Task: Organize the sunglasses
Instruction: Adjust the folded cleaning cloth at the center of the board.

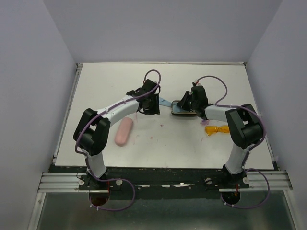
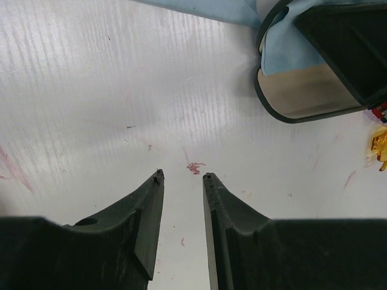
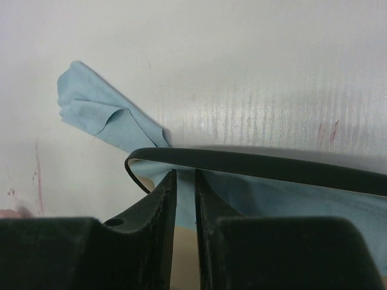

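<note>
The orange sunglasses (image 1: 217, 129) lie on the white table to the right, near the right arm's elbow; a sliver of them shows at the edge of the left wrist view (image 2: 380, 145). My left gripper (image 1: 149, 106) (image 2: 183, 175) hovers open over bare table, holding nothing. My right gripper (image 1: 186, 101) (image 3: 185, 172) reaches into the open black case (image 1: 182, 111) (image 3: 260, 162). Its fingers stand a narrow gap apart over the light blue cloth (image 3: 97, 109) that lies in the case and spills out to the left. I cannot tell if they touch the cloth.
A shut pink case (image 1: 123, 131) lies left of centre beside the left arm. The black case's beige lining (image 2: 302, 90) and the cloth (image 2: 205, 9) show in the left wrist view. Grey walls enclose the table on three sides.
</note>
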Controlling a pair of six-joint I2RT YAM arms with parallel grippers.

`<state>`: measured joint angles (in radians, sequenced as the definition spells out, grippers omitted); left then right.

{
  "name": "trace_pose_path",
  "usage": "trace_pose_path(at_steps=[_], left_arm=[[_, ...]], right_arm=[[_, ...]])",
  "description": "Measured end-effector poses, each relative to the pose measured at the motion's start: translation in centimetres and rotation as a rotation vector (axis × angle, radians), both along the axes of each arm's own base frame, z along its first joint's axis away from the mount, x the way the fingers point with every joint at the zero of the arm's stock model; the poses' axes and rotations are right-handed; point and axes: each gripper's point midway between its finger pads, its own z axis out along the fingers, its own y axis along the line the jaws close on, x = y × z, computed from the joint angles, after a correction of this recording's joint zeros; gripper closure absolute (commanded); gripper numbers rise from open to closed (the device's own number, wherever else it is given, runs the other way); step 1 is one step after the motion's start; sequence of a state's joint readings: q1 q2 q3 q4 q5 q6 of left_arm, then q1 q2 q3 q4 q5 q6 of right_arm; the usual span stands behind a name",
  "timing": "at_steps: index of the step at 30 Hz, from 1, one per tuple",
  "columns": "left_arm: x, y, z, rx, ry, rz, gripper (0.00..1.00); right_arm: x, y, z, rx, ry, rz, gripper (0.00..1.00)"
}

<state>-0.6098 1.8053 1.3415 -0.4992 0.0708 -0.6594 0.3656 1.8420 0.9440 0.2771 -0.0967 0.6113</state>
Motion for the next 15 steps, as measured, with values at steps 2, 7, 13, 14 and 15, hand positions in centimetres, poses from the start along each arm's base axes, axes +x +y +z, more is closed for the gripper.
trace_pose_path(at_steps=[2,7,13,14,15], left_arm=[[-0.1,0.1,-0.1,0.001,0.002,0.001,0.58],[-0.4,0.4,0.2,-0.003,-0.003,0.004,0.58],[-0.8,0.7,1.0,-0.020,-0.020,0.008,0.51],[-1.0,0.7,1.1,-0.024,-0.023,0.008,0.49],[-1.1,0.8,1.1,-0.027,-0.024,0.007,0.47]], right_arm=[[0.3,-0.1,0.1,-0.001,-0.009,-0.010,0.75],[0.6,-0.3,0.3,0.000,-0.021,-0.030,0.71],[-0.6,-0.7,2.1,0.013,-0.038,-0.033,0.58],[-1.1,-0.9,2.7,0.016,-0.042,-0.034,0.54],[-1.6,-1.1,3.4,0.019,-0.049,-0.035,0.48]])
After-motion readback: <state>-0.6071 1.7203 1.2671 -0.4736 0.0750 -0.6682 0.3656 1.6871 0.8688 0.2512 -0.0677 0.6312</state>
